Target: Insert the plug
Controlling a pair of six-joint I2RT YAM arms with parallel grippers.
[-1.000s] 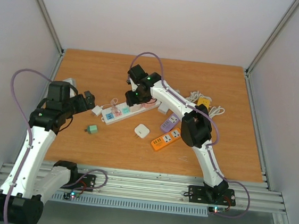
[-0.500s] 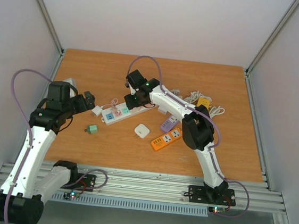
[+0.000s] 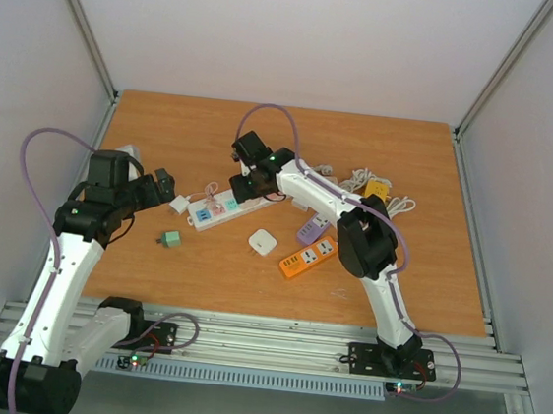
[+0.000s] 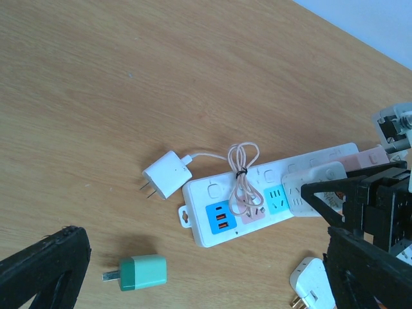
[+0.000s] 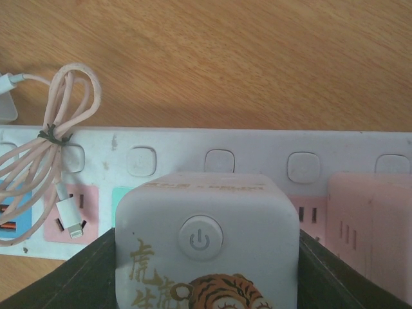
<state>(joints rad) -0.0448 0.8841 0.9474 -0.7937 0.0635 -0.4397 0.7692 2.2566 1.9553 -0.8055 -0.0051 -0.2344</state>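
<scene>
My right gripper (image 5: pixel 206 283) is shut on a white cube plug (image 5: pixel 206 232) with a power button and a tiger print. It holds the cube directly over the long white power strip (image 5: pixel 193 154), above its teal and pink sockets; whether its prongs are in cannot be seen. In the top view the right gripper (image 3: pixel 243 180) sits over the strip (image 3: pixel 219 211). My left gripper (image 4: pixel 206 257) is open and empty, hovering left of the strip (image 4: pixel 219 193), above a green plug (image 4: pixel 143 271). In the top view it (image 3: pixel 165 187) is near the strip's left end.
A white charger (image 4: pixel 168 174) with a coiled pink cable (image 4: pixel 243 174) lies at the strip's left end. A pink adapter (image 5: pixel 373 225) sits in the strip. A white plug (image 3: pixel 262 242), purple strip (image 3: pixel 314 227), orange strip (image 3: pixel 307 257) and a yellow item with cables (image 3: pixel 377 189) lie to the right.
My right gripper has shifted slightly left along the white strip with the cube plug in it. The left arm has barely moved.
</scene>
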